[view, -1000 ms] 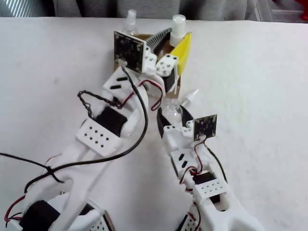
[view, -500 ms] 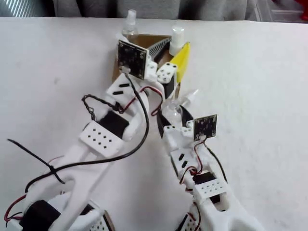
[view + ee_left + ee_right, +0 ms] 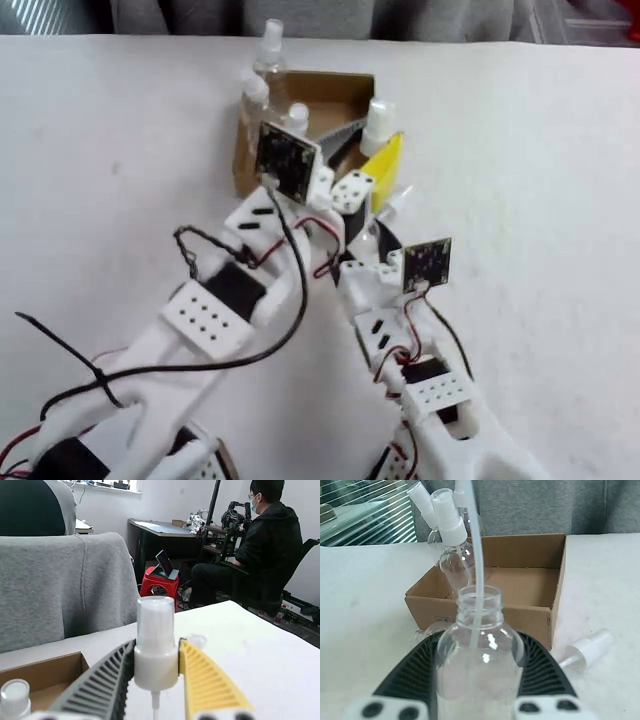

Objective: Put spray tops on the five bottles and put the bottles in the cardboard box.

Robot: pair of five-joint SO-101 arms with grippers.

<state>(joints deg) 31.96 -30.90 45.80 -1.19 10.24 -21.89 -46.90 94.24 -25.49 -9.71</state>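
On the white table, out at 12 o'clock from the two arms, sits an open cardboard box. Three capped bottles crowd its 10 o'clock corner. From where I stand I can't say which of them are inside the walls and which are just beyond.

The left gripper hangs over the box's 4 o'clock corner. Its grey and yellow fingers are drawn in narrowly on the collar of a white spray top, which stands upright between them. The top's thin tube runs down into the open neck of a clear bottle. A good length of tube is bare above the rim, so the top is not seated on the neck.

That bottle stands upright in the right gripper, just at 6 o'clock of the box, with the black fingers pressed against its round sides.

A loose spray top lies on its side on the table at 3 o'clock of the held bottle, near the box's corner.
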